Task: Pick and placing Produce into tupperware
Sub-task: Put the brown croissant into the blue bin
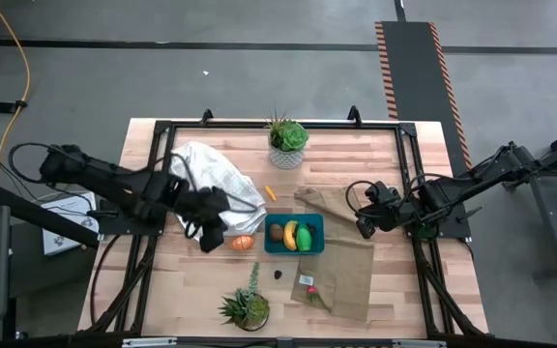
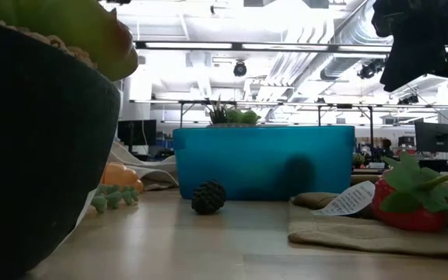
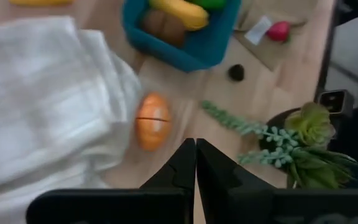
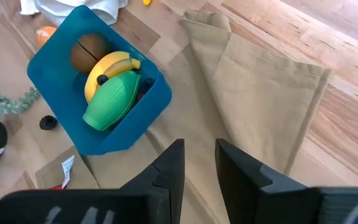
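The teal-blue tupperware (image 1: 294,235) stands on the table by the tan cloth's edge. It holds a brown round piece (image 4: 86,53), a yellow banana (image 4: 107,67) and a bright green piece (image 4: 112,99). An orange piece (image 1: 245,243) lies on the wood just left of it, beside the white cloth; a smaller orange piece (image 1: 271,192) lies farther back. My left gripper (image 3: 196,165) is shut and hovers just left of the orange piece (image 3: 153,120). My right gripper (image 4: 199,163) is open above the tan cloth, right of the tupperware.
A crumpled white cloth (image 1: 220,179) lies left of the tupperware and a tan cloth (image 1: 341,256) spreads to its right. Potted plants stand at the far edge (image 1: 287,140) and the near edge (image 1: 247,307). A small dark berry (image 1: 278,274) and a red strawberry (image 1: 307,290) lie near the tupperware's near side.
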Robot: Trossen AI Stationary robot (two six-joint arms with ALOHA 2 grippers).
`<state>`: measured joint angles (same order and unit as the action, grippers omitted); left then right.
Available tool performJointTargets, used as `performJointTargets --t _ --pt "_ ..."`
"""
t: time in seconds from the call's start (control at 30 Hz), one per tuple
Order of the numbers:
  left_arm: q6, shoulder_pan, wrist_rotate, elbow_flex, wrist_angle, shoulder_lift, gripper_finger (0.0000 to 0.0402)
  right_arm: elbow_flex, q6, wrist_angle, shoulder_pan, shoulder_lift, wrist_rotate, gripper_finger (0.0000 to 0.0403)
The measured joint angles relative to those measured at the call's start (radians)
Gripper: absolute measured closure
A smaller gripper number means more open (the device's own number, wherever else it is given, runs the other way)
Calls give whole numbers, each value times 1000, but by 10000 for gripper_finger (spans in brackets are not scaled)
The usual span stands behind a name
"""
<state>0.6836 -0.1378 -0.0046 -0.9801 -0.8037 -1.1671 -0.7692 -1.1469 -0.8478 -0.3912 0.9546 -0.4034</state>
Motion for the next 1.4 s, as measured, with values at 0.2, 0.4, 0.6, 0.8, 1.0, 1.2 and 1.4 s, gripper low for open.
performJointTargets --t 0.2,0.4,0.6,0.8,1.0,1.2,1.4 --pt "94 -33 -7 223 206 14 398 0 0 2 0 0 -4 322" --pt "180 -33 44 310 320 4 398 0 1 8 0 0 -3 322" --pt "37 -33 57 317 407 5 398 0 3 16 0 0 -11 322" --pt "-109 -33 12 317 413 5 398 0 3 16 0 0 -12 322" --pt "-198 -33 19 317 388 5 358 0 3 16 0 0 -12 322" --pt "-206 -33 31 317 382 5 287 0 1 16 0 0 -13 322" --pt "-193 -33 61 316 399 -54 268 0 1 17 0 0 -22 322"
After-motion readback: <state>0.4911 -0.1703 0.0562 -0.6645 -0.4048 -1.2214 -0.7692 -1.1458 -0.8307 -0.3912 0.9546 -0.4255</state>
